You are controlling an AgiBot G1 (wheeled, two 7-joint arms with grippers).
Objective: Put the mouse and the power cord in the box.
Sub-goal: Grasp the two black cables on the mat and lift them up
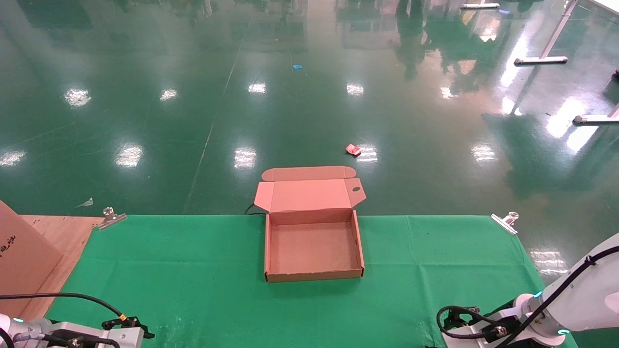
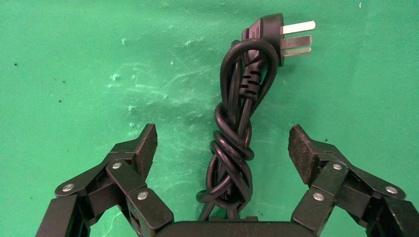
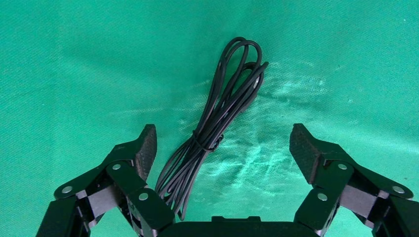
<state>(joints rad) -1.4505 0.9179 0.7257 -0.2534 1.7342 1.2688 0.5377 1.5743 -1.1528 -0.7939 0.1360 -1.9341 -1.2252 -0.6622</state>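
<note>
Below, green cloth (image 1: 193, 270) meets glossy green floor (image 1: 290, 106).

Table cloth (image 1: 193, 270): green, spread flat over the table.
Clips: one shiny clip (image 1: 110, 217) at the far left corner of the cloth, one more (image 1: 505, 221) at the far right corner.
Wood board (image 1: 53, 241): brown, at the left edge beside the cloth.
Floor (image 1: 145, 111): shiny dark green.
Red scrap (image 1: 353, 149): small, lying on the floor.
Blue bit (image 1: 297, 66): tiny, on the floor far away.
</note>
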